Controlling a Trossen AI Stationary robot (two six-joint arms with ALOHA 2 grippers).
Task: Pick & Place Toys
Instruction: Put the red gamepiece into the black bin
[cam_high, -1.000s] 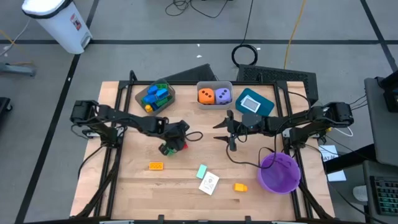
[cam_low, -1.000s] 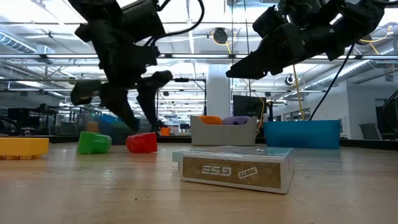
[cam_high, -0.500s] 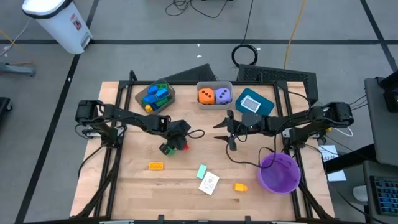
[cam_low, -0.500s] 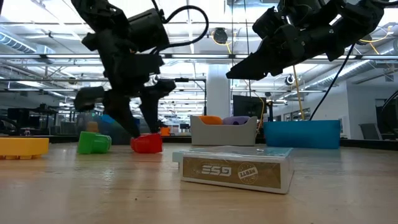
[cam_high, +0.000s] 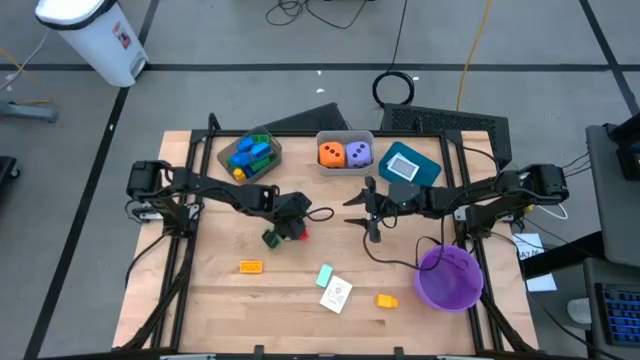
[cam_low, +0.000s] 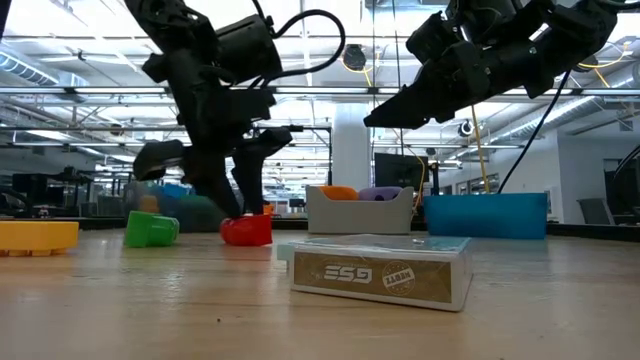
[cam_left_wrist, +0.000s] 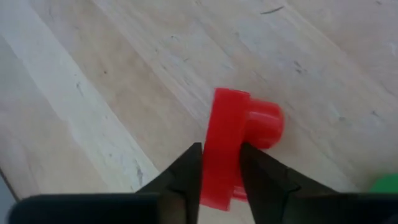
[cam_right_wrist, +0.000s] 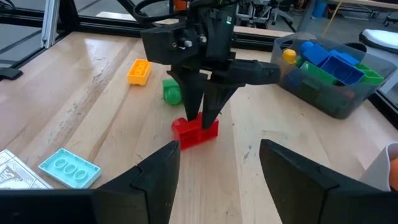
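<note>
Left wrist view: red block (cam_left_wrist: 233, 146) is clamped between left gripper (cam_left_wrist: 219, 167) jaws on counter (cam_left_wrist: 93, 93); lifting is judged next. Right gripper (cam_high: 352, 210) waits, jaws apart.

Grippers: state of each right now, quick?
Left gripper: closed on the red block, which rests on the table.
Right gripper: open, holding nothing, raised above the table.

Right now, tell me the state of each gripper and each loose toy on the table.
left gripper: closed on the red block
red block: gripped, resting on table
right gripper: open, empty, raised
green block: loose beside the red block
orange block: loose, untouched
yellow block: loose, untouched
</note>
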